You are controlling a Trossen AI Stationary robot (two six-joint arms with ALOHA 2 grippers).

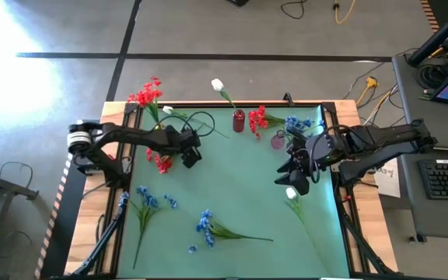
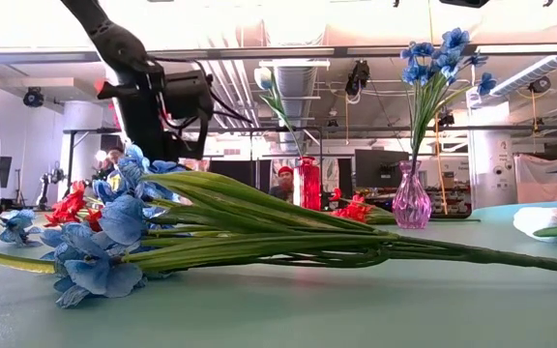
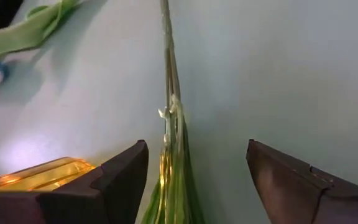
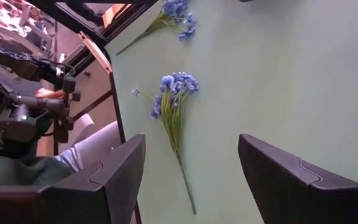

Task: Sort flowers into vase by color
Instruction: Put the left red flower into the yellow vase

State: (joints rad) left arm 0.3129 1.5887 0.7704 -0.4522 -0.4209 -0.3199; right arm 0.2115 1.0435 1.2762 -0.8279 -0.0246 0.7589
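My left gripper [image 1: 190,153] [image 3: 197,152] is low over the left part of the green table, open. Its fingers stand on either side of a thin green stem [image 3: 168,118] lying on the table, without touching it. A red flower's bloom [image 1: 162,162] lies just left of that gripper. My right gripper [image 1: 294,177] [image 4: 191,146] hangs open, high over the right side, above a white flower [image 1: 292,194] on the table. The red vase [image 1: 239,120] holds a white flower [image 1: 217,84]. The pink vase [image 1: 278,140] holds blue flowers [image 1: 295,124].
Two blue flowers [image 1: 146,201] [image 1: 205,223] lie near the front of the table. A red flower [image 1: 259,118] lies between the vases. More red blooms [image 1: 146,93] sit at the far left corner. The middle of the table [image 1: 232,187] is bare.
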